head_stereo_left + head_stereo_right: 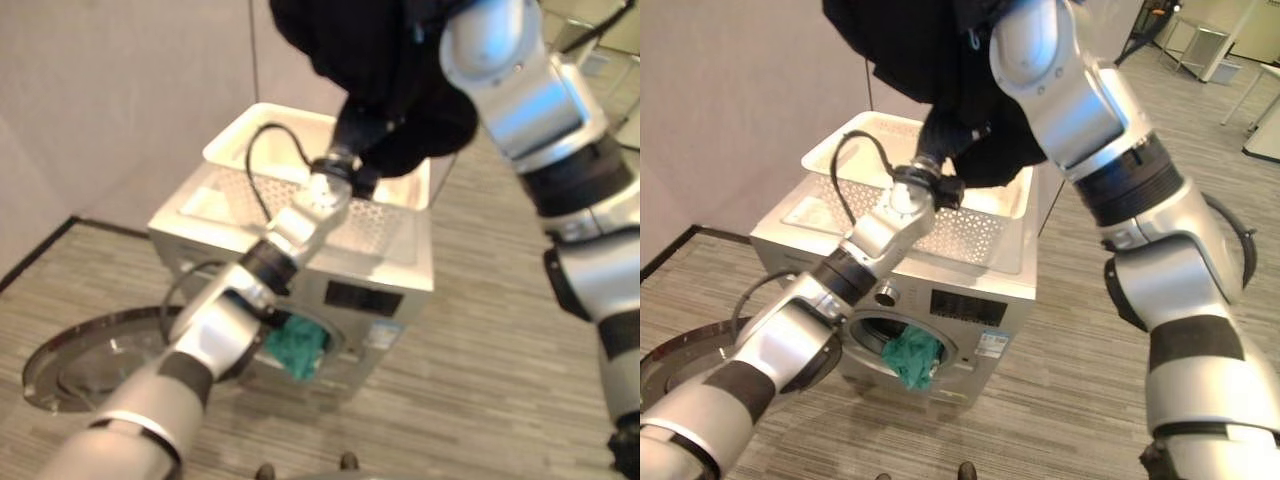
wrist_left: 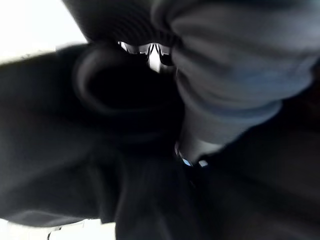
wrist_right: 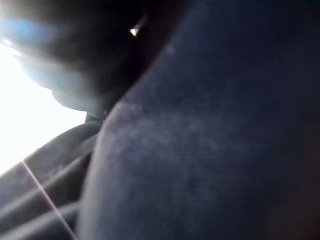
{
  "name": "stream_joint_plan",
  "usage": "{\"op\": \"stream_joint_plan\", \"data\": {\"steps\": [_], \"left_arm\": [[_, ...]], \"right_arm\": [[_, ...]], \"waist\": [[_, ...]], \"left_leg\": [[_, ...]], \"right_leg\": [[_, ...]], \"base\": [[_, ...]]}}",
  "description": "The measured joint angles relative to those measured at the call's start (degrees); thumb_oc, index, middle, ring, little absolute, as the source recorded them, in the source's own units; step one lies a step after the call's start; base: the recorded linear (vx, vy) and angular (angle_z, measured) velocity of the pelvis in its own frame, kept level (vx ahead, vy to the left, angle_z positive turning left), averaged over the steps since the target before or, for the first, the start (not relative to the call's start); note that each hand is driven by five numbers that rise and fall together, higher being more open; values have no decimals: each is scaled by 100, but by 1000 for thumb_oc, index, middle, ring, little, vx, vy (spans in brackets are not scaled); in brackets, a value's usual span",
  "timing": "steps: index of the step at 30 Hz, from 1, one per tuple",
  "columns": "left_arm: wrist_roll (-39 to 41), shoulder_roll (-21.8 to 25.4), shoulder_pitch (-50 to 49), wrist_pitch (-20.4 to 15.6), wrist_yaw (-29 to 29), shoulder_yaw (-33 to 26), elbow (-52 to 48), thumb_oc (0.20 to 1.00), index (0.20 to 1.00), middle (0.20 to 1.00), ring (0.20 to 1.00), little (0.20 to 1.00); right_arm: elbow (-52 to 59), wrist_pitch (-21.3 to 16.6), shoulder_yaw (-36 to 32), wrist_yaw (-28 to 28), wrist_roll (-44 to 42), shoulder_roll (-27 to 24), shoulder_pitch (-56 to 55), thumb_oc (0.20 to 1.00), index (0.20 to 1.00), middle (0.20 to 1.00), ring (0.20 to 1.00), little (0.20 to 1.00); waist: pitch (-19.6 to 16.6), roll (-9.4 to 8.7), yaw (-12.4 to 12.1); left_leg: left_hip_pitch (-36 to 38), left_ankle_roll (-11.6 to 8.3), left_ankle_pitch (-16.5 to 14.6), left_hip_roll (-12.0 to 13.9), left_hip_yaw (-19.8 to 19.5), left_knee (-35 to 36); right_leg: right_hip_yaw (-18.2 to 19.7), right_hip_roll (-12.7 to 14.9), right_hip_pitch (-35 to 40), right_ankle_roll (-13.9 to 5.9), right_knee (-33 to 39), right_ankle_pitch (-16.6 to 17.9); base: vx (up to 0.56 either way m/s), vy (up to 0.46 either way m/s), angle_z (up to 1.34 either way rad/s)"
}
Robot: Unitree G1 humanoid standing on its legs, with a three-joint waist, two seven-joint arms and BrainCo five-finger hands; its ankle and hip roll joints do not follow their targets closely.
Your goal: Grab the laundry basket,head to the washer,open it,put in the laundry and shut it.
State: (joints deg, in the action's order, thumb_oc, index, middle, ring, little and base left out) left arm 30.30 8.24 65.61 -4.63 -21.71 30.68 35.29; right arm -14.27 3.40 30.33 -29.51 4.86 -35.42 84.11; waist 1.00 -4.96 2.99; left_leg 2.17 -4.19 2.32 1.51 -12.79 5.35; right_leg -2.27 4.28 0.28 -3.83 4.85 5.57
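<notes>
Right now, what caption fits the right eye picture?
Both arms lift dark clothing above the basket on the washer.

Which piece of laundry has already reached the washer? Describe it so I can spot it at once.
Find the silver front-loading washing machine with the white perforated laundry basket on top. In its round door opening hangs a crumpled teal-green cloth. Unlike the black garment lifted above the basket, it is bright green and sits low.
</notes>
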Motion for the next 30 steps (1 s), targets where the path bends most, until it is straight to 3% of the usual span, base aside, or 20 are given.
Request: {"op": "stream_joint_plan", "data": {"steps": [1, 6, 14, 30], "left_arm": [[-75, 55, 0, -4, -74, -19, 0, 200, 200, 200, 200, 200], [-626, 553, -151, -76, -283, -269, -525, 200, 200, 200, 200, 200], [-1157, 720, -170, -188, -565, -545, -975, 200, 200, 200, 200, 200], [-1323, 760, -567, -473, -569, -966, -1513, 200, 200, 200, 200, 200]], "right_arm": [[-19, -4, -46, -7, 40, -6, -22, 1000, 1000, 1000, 1000, 1000], [223, -178, -657, -166, 201, -26, -676, 1000, 1000, 1000, 1000, 1000], [225, -244, -1642, -535, 417, -67, -1270, 1000, 1000, 1000, 1000, 1000], [209, -190, -1946, -557, 637, -123, -2093, 1000, 1000, 1000, 1000, 1000]], "waist": [[-1, -1, 1], [-15, -6, 4], [-25, 5, 3], [-110, 151, 31]], "left_leg": [[3, 3, 2, 0, 12, 5], [93, 29, -16, 4, 154, 28], [116, 33, -18, 0, 158, 28], [194, 57, -34, -11, 203, 30]], "right_leg": [[11, 0, -4, -5, 0, 3], [128, -7, 2, -18, 0, 12], [130, -1, 25, -22, 0, 20], [162, 10, 83, -25, 0, 17]], "base": [[31, 21, -5], [24, 20, -14], [2, 3, -1], [-1, 12, -1]]}}
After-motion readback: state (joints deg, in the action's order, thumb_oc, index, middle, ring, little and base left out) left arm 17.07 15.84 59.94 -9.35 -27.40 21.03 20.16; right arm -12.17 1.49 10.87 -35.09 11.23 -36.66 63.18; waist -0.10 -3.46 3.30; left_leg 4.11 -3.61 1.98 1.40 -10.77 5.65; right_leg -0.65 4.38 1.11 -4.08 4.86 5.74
